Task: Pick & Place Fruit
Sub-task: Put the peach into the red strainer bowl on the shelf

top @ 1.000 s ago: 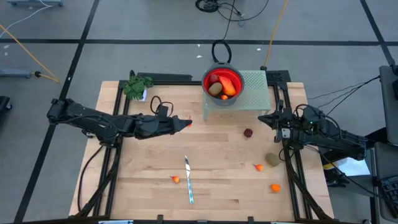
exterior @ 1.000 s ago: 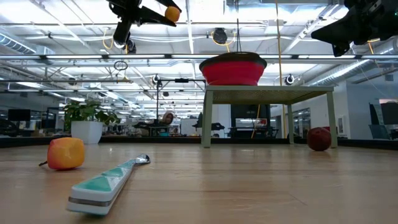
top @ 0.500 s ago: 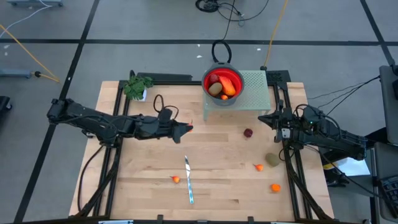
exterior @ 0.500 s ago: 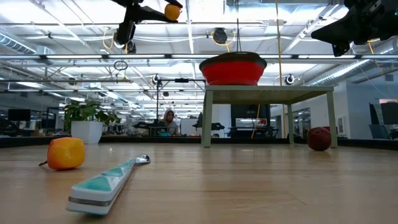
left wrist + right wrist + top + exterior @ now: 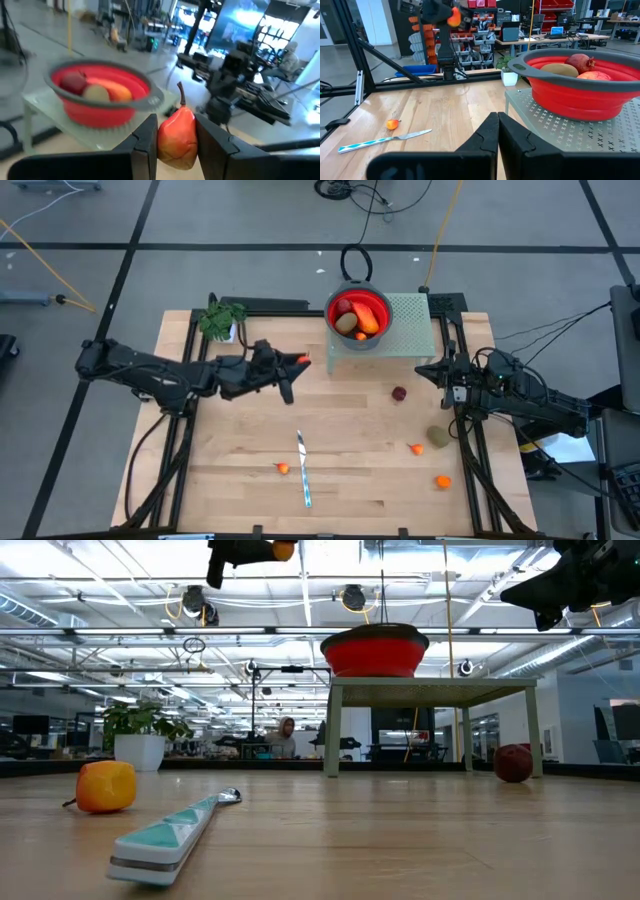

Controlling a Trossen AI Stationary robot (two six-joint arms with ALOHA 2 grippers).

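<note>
My left gripper (image 5: 298,363) is shut on an orange-red pear-like fruit (image 5: 177,135) high above the table, just left of the red bowl (image 5: 331,307). The bowl stands on a small green stand (image 5: 410,330) and holds several fruit. Loose fruit lie on the table: a dark red ball (image 5: 399,393), an olive oval (image 5: 438,437) and tiny orange bits (image 5: 283,469) (image 5: 442,481). My right gripper (image 5: 497,120) waits shut at the table's right edge. My left gripper pinches the fruit's two sides (image 5: 161,142) between its two fingers (image 5: 145,145). The fingers lie level and come from the table's left. The fruit is lifted clear, well above the table, and its stem end (image 5: 180,95) stands out past the fingers.
A slim knife (image 5: 303,468) with a teal handle lies near the table's front middle. A green plant (image 5: 220,318) in a white pot stands at the far left. A black cable loop (image 5: 356,262) lies behind the bowl.
My left gripper has rolled about its own axis, risen a little and shifted toward the table's far edge, nearer the bowl. It has stayed shut on the fruit, which has turned with it.
</note>
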